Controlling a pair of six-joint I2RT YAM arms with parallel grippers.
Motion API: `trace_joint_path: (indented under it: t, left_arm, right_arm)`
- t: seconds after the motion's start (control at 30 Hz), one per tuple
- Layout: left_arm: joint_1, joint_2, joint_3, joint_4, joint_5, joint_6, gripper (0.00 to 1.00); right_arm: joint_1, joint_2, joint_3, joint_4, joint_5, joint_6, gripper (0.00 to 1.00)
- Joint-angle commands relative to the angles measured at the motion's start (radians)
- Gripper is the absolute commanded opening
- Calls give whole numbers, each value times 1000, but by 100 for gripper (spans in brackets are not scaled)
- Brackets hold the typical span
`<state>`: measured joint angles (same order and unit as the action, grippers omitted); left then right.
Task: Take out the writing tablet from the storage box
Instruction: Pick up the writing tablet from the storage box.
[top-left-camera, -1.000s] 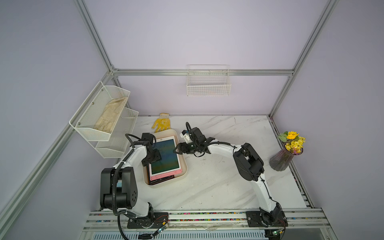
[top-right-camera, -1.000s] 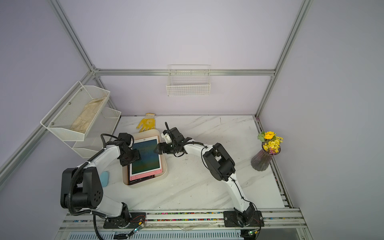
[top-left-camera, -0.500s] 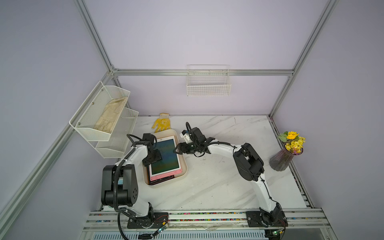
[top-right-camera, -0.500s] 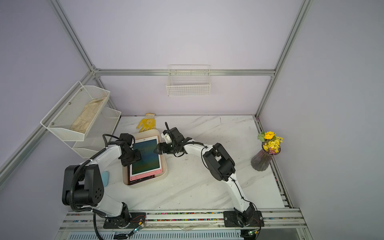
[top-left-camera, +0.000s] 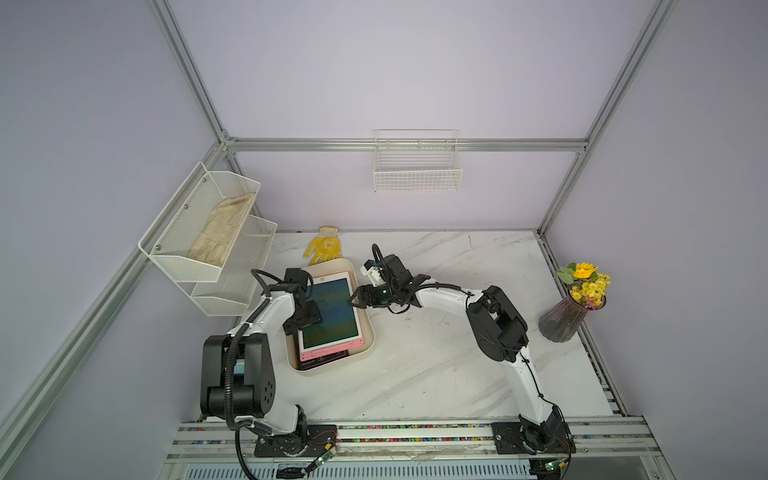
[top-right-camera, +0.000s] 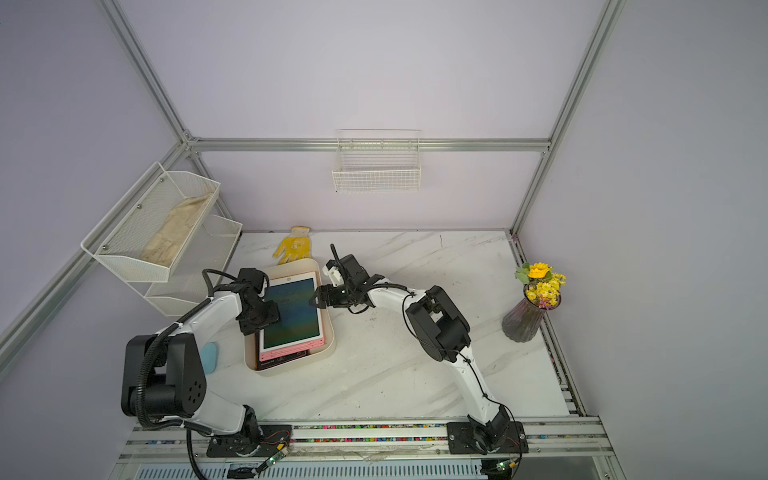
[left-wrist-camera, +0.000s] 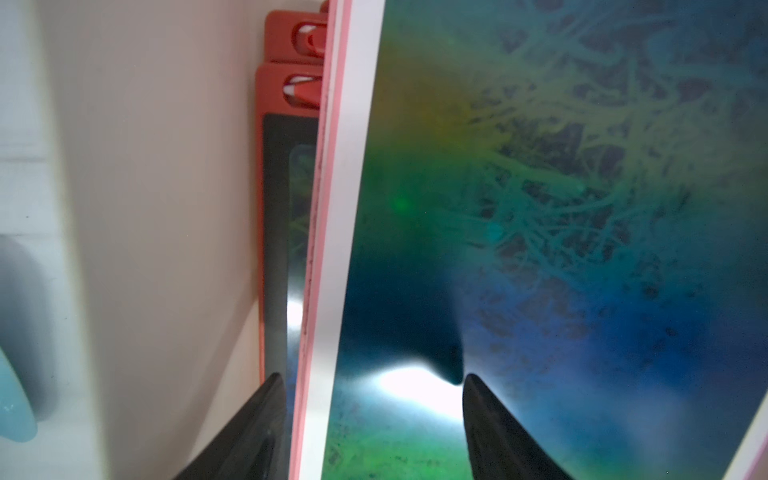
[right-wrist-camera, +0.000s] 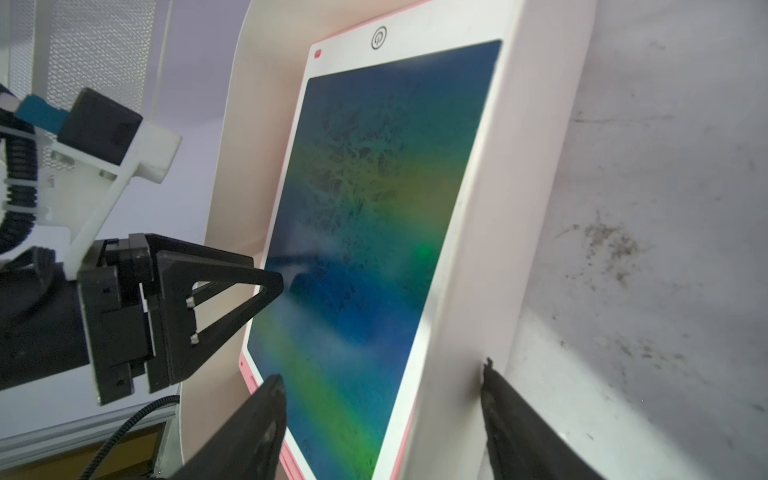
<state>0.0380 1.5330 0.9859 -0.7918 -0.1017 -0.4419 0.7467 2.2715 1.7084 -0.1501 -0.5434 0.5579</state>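
Nudging left gripper (top-left-camera: 314, 319) down-frame since earlier, jaws apart astride writing tablet (top-left-camera: 330, 309) edge; holding right gripper (right-wrist-camera: 381, 373) apart around tablet plus storage box (top-left-camera: 369, 336) wall. Lining up grasp, tablet in box centre-left; next probably pinching tablet alone.

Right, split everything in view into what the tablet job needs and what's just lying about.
Job: writing tablet, top of the stack; storage box; left gripper; right gripper.

Lying about: yellow glove; mesh two-tier shelf holding a pale cloth; wire grid basket; vase of flowers; pale blue item; red-framed tablets underneath.
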Motion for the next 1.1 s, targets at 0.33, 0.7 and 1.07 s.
trace_joint_path:
  t: [0.33, 0.7, 1.07]
  left_arm:
    - [0, -12, -32, 5, 5, -24, 66]
    - [-1, -22, -41, -3, -11, -30, 66]
    - [13, -5, -23, -49, -62, -55, 69]
  right_arm:
    - [2, 75, -9, 44, -55, -8, 31]
    - [-7, 80, -28, 61, -67, 3, 25]
    - [-9, 67, -61, 122, -94, 26, 25]
